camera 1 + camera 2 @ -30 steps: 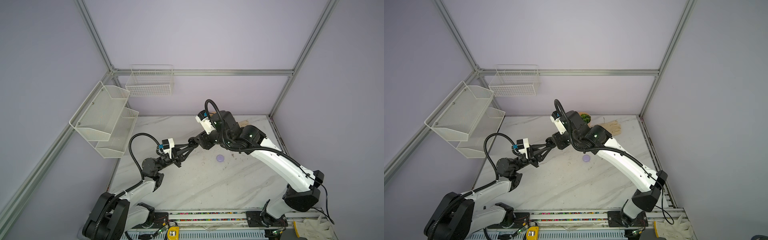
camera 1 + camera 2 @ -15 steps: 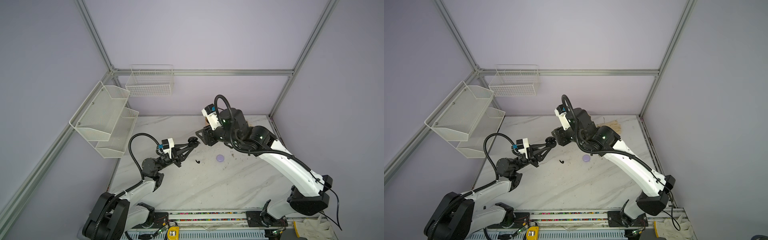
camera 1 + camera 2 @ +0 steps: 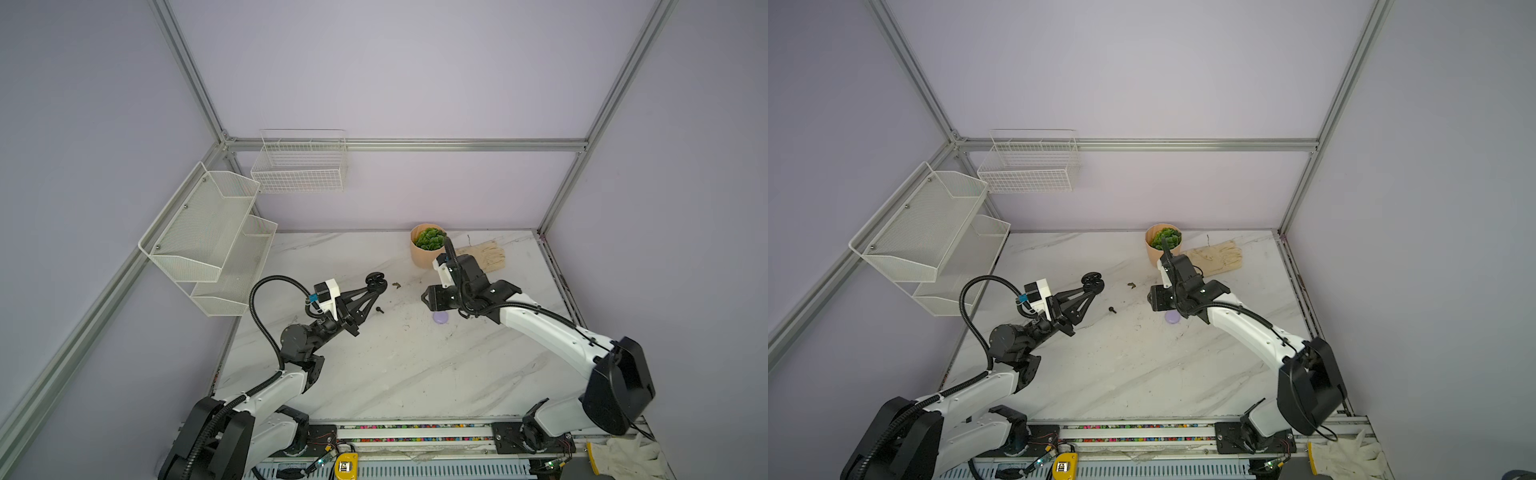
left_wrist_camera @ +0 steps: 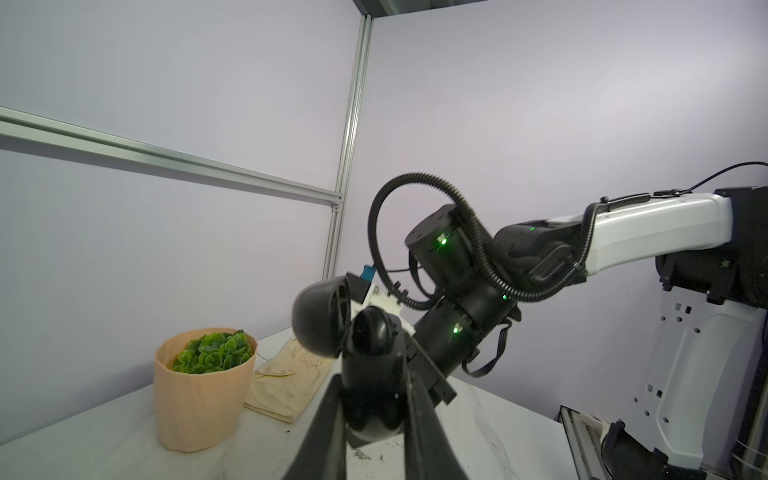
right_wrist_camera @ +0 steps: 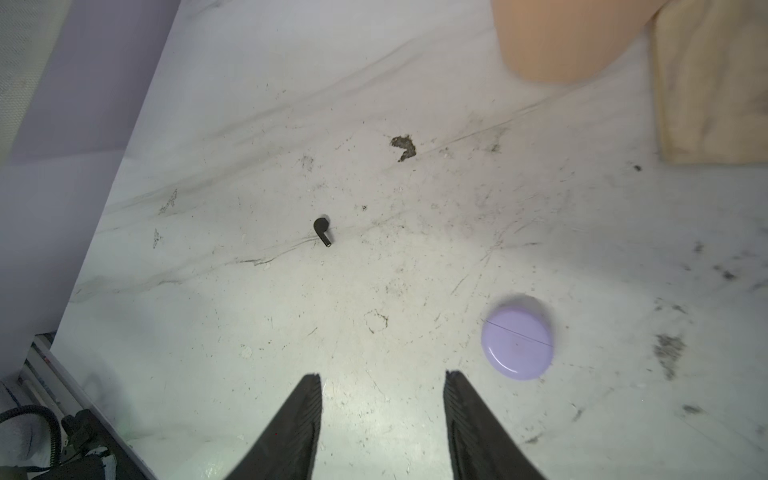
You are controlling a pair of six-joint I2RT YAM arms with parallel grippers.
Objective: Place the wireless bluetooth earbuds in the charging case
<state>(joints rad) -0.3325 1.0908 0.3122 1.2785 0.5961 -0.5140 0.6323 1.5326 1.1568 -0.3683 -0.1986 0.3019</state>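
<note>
**A:** Start at the left of a top view. What's there?

**B:** White wire shelves (image 3: 208, 237) on the wall, upper left. Below and right of them, left of centre, the left gripper (image 3: 375, 286) is raised off the marble table (image 3: 415, 374).

**A:** Its jaws?

**B:** Clenched on the black charging case (image 4: 370, 374). The left wrist view shows the case's round lid swung open.

**A:** And the earbud?

**B:** One black earbud (image 3: 379, 309) lies on the table just below that gripper's tip, touching neither gripper. It shows in both top views (image 3: 1112, 309), and the right wrist view (image 5: 322, 231) shows it on its side. I see no others.

**A:** Further right?

**B:** The right gripper (image 5: 382, 415) hovers near the centre, pointing down. Its fingers (image 5: 303, 415) are spread with only bare table between them.

**A:** Anything near it?

**B:** A lilac case (image 3: 440, 318), closed and flat on the table, just below the gripper and partly hidden by it. A plant pot (image 3: 422, 259) and a folded cloth (image 3: 484, 255) sit above, at the table's back edge.
</note>
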